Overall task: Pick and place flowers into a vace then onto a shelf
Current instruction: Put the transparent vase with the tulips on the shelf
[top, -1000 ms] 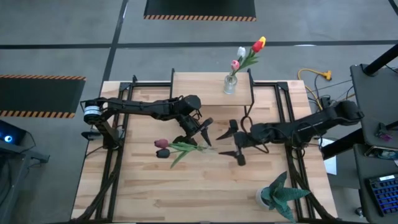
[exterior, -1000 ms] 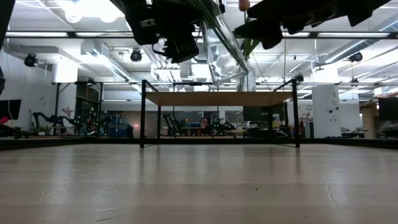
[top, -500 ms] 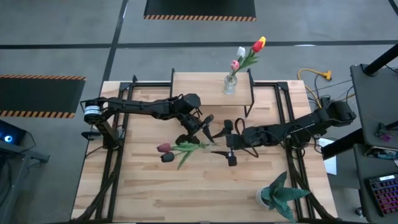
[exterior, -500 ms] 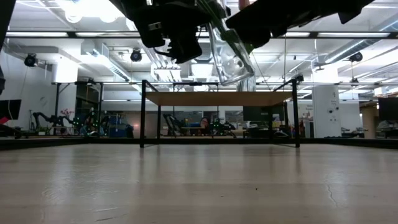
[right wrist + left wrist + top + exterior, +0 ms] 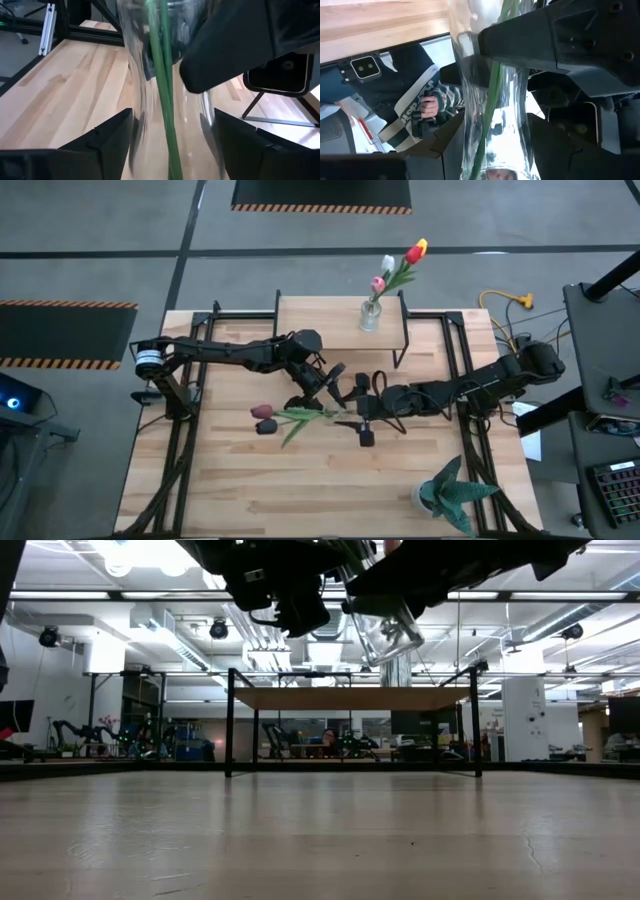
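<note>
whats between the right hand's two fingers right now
A clear glass vase with green flower stems running through it, seen in the right wrist view. The right hand looks open around it, while the left hand holds it.

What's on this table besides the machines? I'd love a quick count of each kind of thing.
Glass vases: 2, the shelf vase and the held vase, gripped in the air by the left gripper
Flower bunches: 2, the shelf bunch and the held bunch
Potted plant: 1
Shelf: 1
Total: 6
</note>
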